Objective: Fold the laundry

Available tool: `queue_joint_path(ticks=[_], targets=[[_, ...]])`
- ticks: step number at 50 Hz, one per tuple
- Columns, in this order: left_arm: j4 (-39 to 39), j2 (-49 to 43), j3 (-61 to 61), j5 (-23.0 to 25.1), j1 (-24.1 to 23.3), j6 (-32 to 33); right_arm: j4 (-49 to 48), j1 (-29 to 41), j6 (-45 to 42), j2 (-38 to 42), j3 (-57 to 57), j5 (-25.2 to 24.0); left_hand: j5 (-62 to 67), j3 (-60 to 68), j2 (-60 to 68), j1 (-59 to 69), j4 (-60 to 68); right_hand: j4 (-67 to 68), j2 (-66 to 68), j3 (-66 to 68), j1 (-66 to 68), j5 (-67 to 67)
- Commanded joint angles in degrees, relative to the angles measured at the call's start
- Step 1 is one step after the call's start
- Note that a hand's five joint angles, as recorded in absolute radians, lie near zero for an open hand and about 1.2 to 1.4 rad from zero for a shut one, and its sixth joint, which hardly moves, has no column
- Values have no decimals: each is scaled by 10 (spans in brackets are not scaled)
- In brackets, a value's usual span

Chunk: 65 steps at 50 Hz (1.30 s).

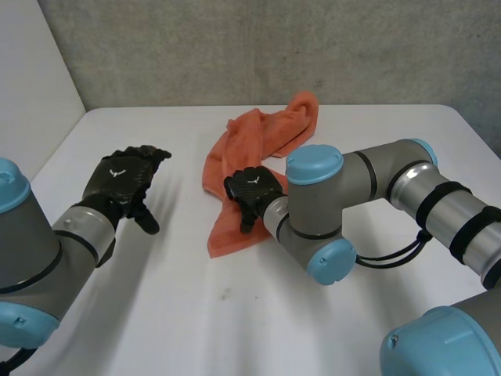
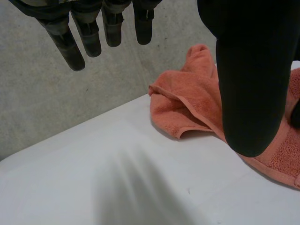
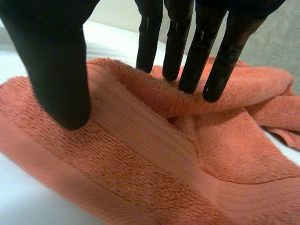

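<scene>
An orange towel (image 1: pixel 262 137) lies bunched in a long strip across the middle of the white table (image 1: pixel 196 313), running from the far wall toward me. My right hand (image 1: pixel 252 188) is over its near part. In the right wrist view its straight fingers (image 3: pixel 187 51) touch a raised fold of the towel (image 3: pixel 154 154), and the thumb (image 3: pixel 56 70) rests on the cloth beside that fold; the hand is open. My left hand (image 1: pixel 125 178) hovers open over bare table, left of the towel. Its fingers (image 2: pixel 77 44) and thumb (image 2: pixel 253 79) are spread, with the towel (image 2: pixel 187 103) beyond them.
A grey wall (image 1: pixel 274 47) stands behind the table's far edge, close to the towel's far end. A white side wall (image 1: pixel 31 70) rises at the left. Bare tabletop extends in front of and to the left of the towel.
</scene>
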Motion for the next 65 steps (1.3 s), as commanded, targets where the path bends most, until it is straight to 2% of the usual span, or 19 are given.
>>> queue_joint_path(ticks=[1, 10, 15, 18, 23, 31, 34, 40, 42, 45, 47, 51, 53, 55, 56, 58, 62, 64, 65], targets=[[1, 0, 0, 1, 5, 0, -3, 0, -31, -2, 4, 9, -11, 9, 10, -1, 9, 452, 451, 449, 501, 464], [6, -1, 3, 3, 6, 0, -1, 17, -54, -61, 39, 7, -13, 7, 8, -3, 8, 454, 453, 451, 503, 466], [12, -10, 26, 3, 15, 0, -2, 14, -56, -235, 154, -11, -13, 7, 8, -3, 8, 454, 453, 451, 503, 466], [23, -35, 53, 3, 17, 1, 0, 13, -55, -280, 182, -20, -13, 7, 8, -3, 8, 454, 453, 451, 503, 466], [50, -79, 98, 15, 21, 1, 12, 11, -54, -423, 282, -72, -15, 6, 6, -4, 6, 454, 453, 451, 503, 466], [86, -159, 167, 119, 8, -1, 98, 12, -48, -559, 341, -127, -17, 3, 4, -6, 4, 454, 453, 451, 503, 466], [88, -169, 173, 136, 0, -2, 112, 12, -48, -577, 354, -133, -17, 3, 4, -6, 4, 454, 453, 451, 503, 466], [88, -200, 187, 198, -54, -2, 132, 12, -49, -642, 414, -141, -17, 3, 4, -6, 4, 454, 453, 451, 503, 466], [81, -207, 184, 248, -78, -2, 130, 10, -49, -665, 435, -141, -17, 3, 4, -6, 4, 454, 453, 451, 503, 466], [79, -213, 183, 282, -92, -3, 129, -3, -50, -678, 444, -139, -17, 3, 4, -6, 4, 454, 453, 451, 503, 466], [65, -219, 176, 349, -112, -2, 130, -12, -50, -682, 447, -140, -17, 3, 4, -6, 4, 454, 453, 451, 503, 466], [42, -226, 179, 395, -118, -3, 130, -32, -52, -685, 452, -141, -3, 17, 18, 7, 18, 454, 453, 451, 503, 466], [31, -231, 183, 406, -118, -3, 129, -46, -51, -693, 456, -141, 24, 44, 45, 34, 45, 454, 453, 451, 503, 466], [26, -235, 200, 401, -119, -4, 128, -54, -51, -697, 456, -140, 253, 273, 274, 263, 274, 454, 453, 451, 503, 466], [26, -235, 200, 401, -119, -4, 128, -54, -51, -697, 456, -140, 254, 275, 275, 265, 275, 454, 453, 451, 503, 466], [24, -236, 212, 398, -118, -4, 123, -66, -50, -700, 454, -140, 601, 621, 622, 611, 621, 454, 453, 451, 503, 466], [30, -234, 219, 391, -118, -3, 114, -77, -51, -700, 451, -142, 683, 703, 704, 694, 704, 454, 453, 451, 503, 466], [36, -232, 230, 365, -118, -3, 106, -89, -50, -700, 451, -142, 683, 703, 704, 694, 704, 454, 453, 451, 503, 466], [43, -229, 247, 310, -117, -4, 100, -104, -50, -700, 447, -142, 683, 703, 704, 694, 704, 454, 453, 451, 503, 466]])
